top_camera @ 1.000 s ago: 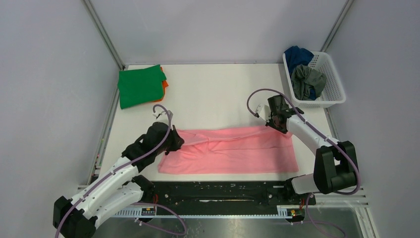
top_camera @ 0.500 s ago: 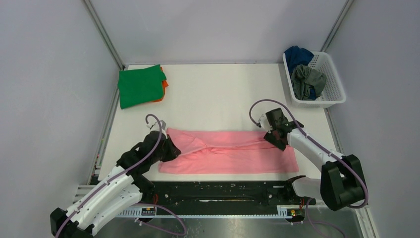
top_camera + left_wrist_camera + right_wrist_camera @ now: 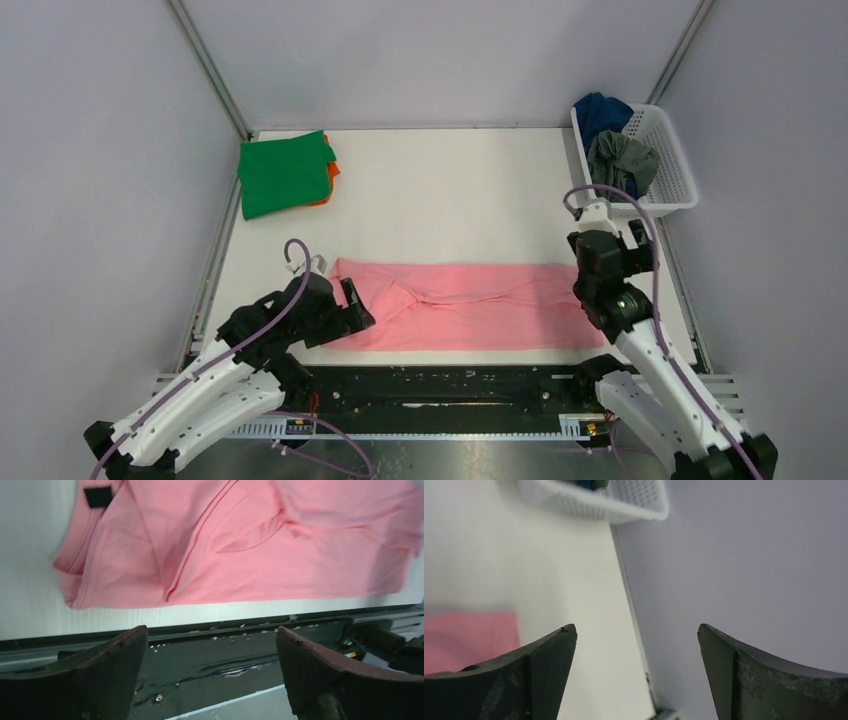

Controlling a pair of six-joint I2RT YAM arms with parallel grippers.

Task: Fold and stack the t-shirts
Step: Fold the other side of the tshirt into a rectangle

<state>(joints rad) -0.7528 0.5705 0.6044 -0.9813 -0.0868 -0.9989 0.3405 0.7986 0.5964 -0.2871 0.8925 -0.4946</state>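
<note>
1. The pink shirt [image 3: 465, 305] lies as a long flat band across the lower middle of the top view, on the table [image 3: 450, 190]. Its upper edge is now straight. A second ago that edge sagged between the two grippers at its corners.
2. The left gripper [image 3: 210, 645] has let go and drawn back to the lower left. Its fingers are wide with nothing between them. In its wrist view the shirt's left end lies ahead of it and apart from it.
3. The right gripper [image 3: 635, 630] has left the shirt's upper right corner and now sits off the right end. Its fingers are wide and empty, and it faces the basket [image 3: 670, 180]. Only a pink corner shows at the lower left of its view.
4. Unchanged: the green shirt [image 3: 283, 175] lies on the orange shirt [image 3: 333, 170] at upper left. The blue shirt [image 3: 600, 108] and grey shirt [image 3: 620, 160] are bundled in the basket at upper right.
</note>
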